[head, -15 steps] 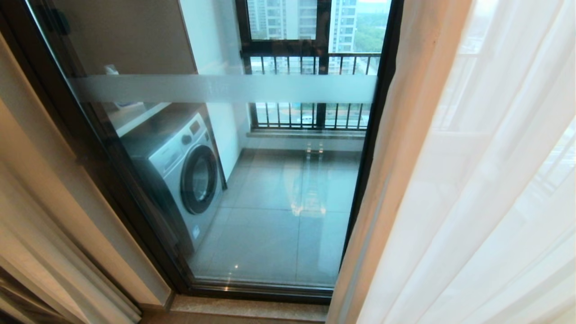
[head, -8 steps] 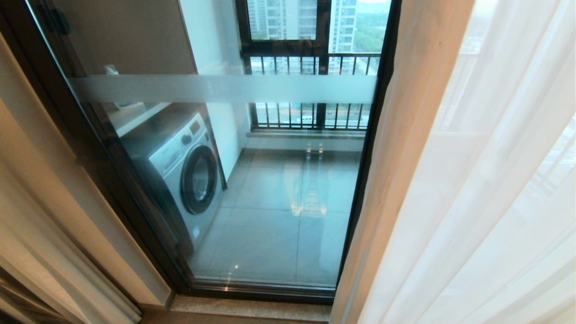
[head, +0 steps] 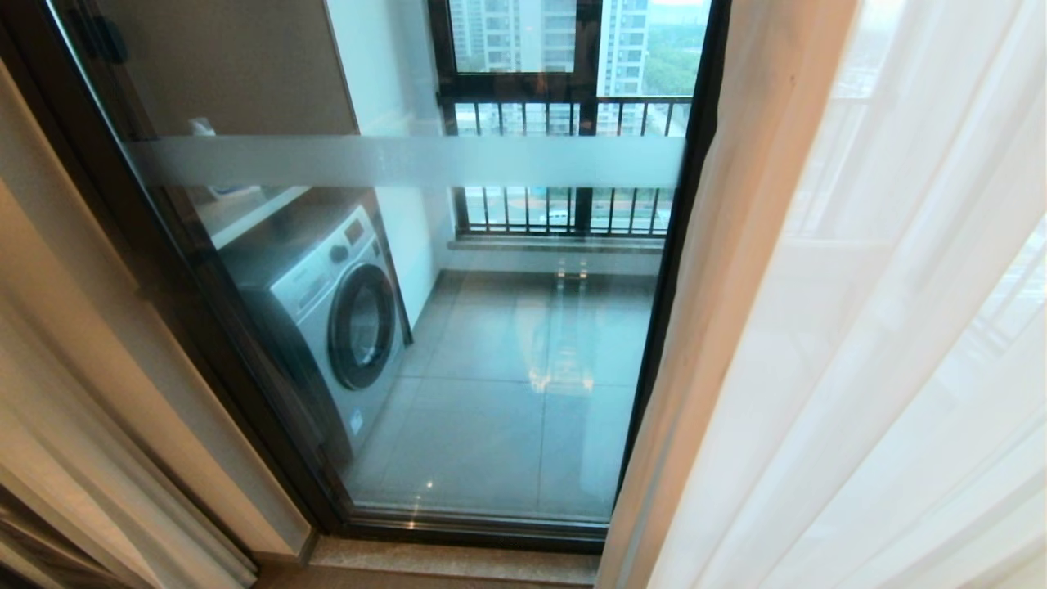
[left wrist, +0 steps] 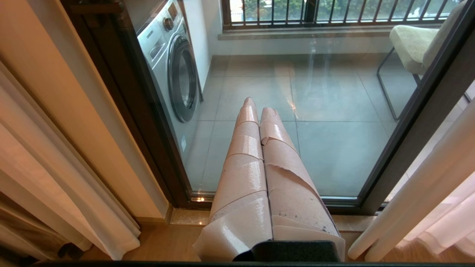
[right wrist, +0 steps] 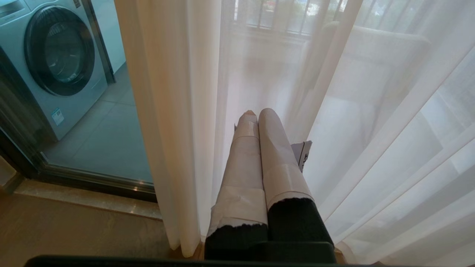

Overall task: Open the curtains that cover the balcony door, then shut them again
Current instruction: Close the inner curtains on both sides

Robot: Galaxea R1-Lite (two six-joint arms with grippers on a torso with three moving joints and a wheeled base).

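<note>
Comparing with a second ago, curtain (head: pixel 859 327) and door (head: pixel 458 327) look unmoved, both hands (left wrist: pixel 258 107) (right wrist: pixel 256 113) closed, empty; closing awaits.

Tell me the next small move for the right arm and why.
Probably open the right end effector and ease it toward the sheer white curtain: its fingers are pressed together and hold nothing, the fabric hangs just ahead, and the balcony door is partly uncovered.

Balcony floor (head: pixel 507 425): grey tiles, washing machine (head: pixel 327 319) standing on it.
Room floor (left wrist: pixel 163 243): wood, curtain hems reaching it.
</note>
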